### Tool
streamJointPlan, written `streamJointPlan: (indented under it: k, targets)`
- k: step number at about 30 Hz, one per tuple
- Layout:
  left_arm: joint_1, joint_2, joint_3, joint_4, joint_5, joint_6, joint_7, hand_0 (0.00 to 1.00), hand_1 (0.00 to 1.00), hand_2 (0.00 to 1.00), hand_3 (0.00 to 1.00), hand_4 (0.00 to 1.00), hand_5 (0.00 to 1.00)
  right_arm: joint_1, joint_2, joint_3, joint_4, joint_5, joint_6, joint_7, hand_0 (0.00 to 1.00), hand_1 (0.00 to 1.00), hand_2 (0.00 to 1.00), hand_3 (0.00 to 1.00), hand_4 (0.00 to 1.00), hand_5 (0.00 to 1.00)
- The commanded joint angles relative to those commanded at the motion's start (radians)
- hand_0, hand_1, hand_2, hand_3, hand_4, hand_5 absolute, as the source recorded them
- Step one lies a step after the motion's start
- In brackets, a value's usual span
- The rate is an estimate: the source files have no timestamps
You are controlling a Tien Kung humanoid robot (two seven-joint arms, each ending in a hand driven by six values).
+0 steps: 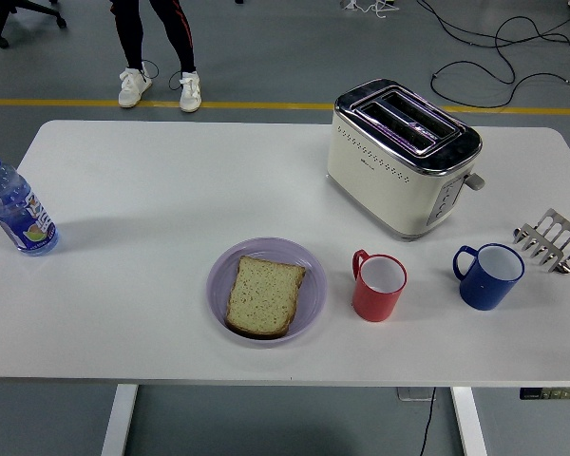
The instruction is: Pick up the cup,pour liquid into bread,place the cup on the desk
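A red cup (pixel 378 286) stands upright on the white table (pixel 152 190), handle to the left, just right of the plate. A blue cup (pixel 489 275) stands further right, handle also to the left. A slice of bread (pixel 264 295) lies flat on a lilac plate (pixel 218 285) near the table's front edge. I cannot see what is inside either cup beyond a pale interior. Neither of my hands shows over the table.
A cream toaster (pixel 402 157) stands behind the cups. A metal toast rack (pixel 551 239) sits at the far right, and a blue water bottle (pixel 15 211) at the left edge. A person's legs and white shoes (pixel 158 87) stand beyond the table.
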Motion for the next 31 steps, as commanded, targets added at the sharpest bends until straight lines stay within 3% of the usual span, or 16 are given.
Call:
streamJointPlan:
  k: [31]
  targets:
    - [-0.003,0.000,-0.005,0.000,0.005,0.001,0.000,0.657,0.690,0.706,0.591,0.308,0.868,0.014,0.003,-0.002,-0.003,0.004,-0.004,0.000,0.709,0.659,0.672,0.624,0.628,0.248]
